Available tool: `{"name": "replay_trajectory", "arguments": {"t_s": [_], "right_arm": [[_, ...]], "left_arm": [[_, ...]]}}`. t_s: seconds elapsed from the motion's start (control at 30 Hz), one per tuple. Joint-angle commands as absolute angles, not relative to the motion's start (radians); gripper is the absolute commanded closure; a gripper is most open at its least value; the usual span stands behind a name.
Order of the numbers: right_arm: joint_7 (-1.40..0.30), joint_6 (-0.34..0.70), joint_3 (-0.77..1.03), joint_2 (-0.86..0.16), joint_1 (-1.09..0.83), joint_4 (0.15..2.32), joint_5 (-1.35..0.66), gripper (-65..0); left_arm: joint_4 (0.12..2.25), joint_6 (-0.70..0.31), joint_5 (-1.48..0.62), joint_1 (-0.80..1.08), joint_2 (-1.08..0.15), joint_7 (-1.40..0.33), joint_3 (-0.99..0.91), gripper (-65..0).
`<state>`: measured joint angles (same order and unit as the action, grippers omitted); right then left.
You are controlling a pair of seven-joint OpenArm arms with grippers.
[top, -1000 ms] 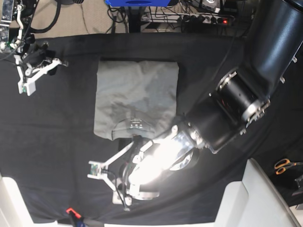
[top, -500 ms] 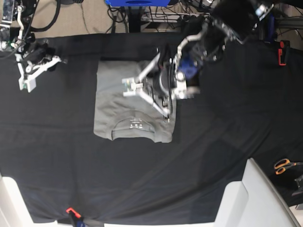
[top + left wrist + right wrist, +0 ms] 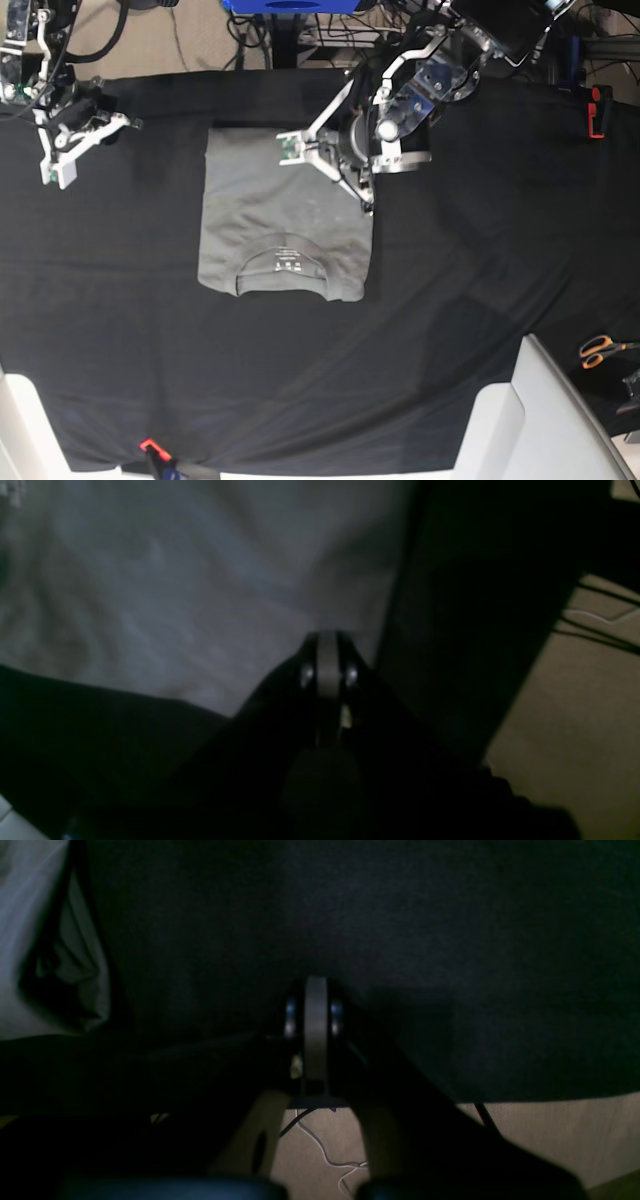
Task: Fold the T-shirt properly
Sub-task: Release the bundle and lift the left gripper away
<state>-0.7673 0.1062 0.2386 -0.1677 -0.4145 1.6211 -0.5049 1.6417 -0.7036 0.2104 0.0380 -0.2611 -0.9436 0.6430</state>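
The light grey T-shirt (image 3: pixel 285 205) lies folded into a rectangle on the black cloth (image 3: pixel 480 250), with the collar and white label (image 3: pixel 284 262) at its near end. My left gripper (image 3: pixel 335 155) hovers over the shirt's far right corner. In the left wrist view the left gripper (image 3: pixel 327 640) is shut and empty above the grey fabric (image 3: pixel 175 580), close to its edge. My right gripper (image 3: pixel 88 128) is at the far left, well off the shirt. In the right wrist view the right gripper (image 3: pixel 315 990) is shut over bare black cloth, and a bit of shirt (image 3: pixel 30 940) shows at the left.
Orange-handled scissors (image 3: pixel 600 350) lie at the right edge. White bins stand at the near right (image 3: pixel 540 420) and near left (image 3: pixel 25 430). A red clip (image 3: pixel 150 446) sits at the cloth's front edge. Cables and floor lie beyond the far edge.
My left arm has swung from the collar end, across the shirt's right side, to its far right corner. The shirt has not changed shape. The right arm barely moved.
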Motion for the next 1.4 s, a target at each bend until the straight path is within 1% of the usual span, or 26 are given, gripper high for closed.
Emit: {"name": "replay_trajectory", "arguments": {"t_s": [0.0,0.27,0.33,0.4,0.47,0.53,0.63,0.8,0.9,1.1,1.2,1.3,1.37], "right_arm": [[-0.754,0.113,0.245,-0.179,-0.417,1.639,-0.512,-0.2],[-0.754,0.114,0.237,-0.179,-0.415,1.641,-0.512,-0.2],[-0.754,0.114,0.236,-0.179,-0.414,1.643,-0.512,-0.2],[-0.754,0.116,0.234,-0.179,-0.414,1.666,-0.512,-0.2],[-0.754,0.116,0.196,-0.179,-0.415,1.715,-0.512,-0.2],[-0.754,0.116,0.139,-0.193,-0.417,1.773,-0.512,-0.2],[-0.756,0.114,0.022,-0.203,-0.41,1.83,-0.512,-0.2],[-0.756,0.108,-0.142,-0.203,-0.355,1.83,-0.512,-0.2],[-0.756,0.108,-0.214,-0.203,-0.325,1.83,-0.51,-0.2],[-0.753,0.108,-0.289,-0.193,-0.242,1.713,-0.513,-0.2],[-0.7,0.108,-0.297,-0.177,-0.24,1.666,-0.513,-0.2],[-0.661,0.11,-0.292,-0.18,-0.245,1.607,-0.513,-0.2],[-0.654,0.111,-0.289,-0.203,-0.246,1.564,-0.513,-0.2]], "left_arm": [[1.659,-0.698,0.209,0.044,-0.272,-0.943,0.641,0.0],[1.666,-0.698,0.206,0.087,-0.292,-0.943,0.639,0.0],[1.702,-0.698,0.211,0.09,-0.294,-0.947,0.633,0.0],[1.79,-0.698,0.211,0.107,-0.294,-0.951,0.567,0.0],[1.876,-0.698,0.213,0.145,-0.294,-0.952,0.455,0.0],[1.913,-0.698,0.216,0.189,-0.297,-0.952,0.325,0.0],[1.896,-0.698,0.216,0.269,-0.332,-0.946,0.16,0.0],[1.863,-0.698,0.214,0.4,-0.358,-0.94,-0.067,0.0],[1.854,-0.698,0.214,0.466,-0.355,-0.878,-0.188,0.0],[1.758,-0.698,0.214,0.544,-0.355,-0.7,-0.332,0.0],[1.702,-0.698,0.214,0.558,-0.351,-0.622,-0.378,0.0],[1.692,-0.698,0.214,0.565,-0.351,-0.605,-0.392,0.0],[1.689,-0.698,0.214,0.568,-0.351,-0.607,-0.392,0.0]]}}
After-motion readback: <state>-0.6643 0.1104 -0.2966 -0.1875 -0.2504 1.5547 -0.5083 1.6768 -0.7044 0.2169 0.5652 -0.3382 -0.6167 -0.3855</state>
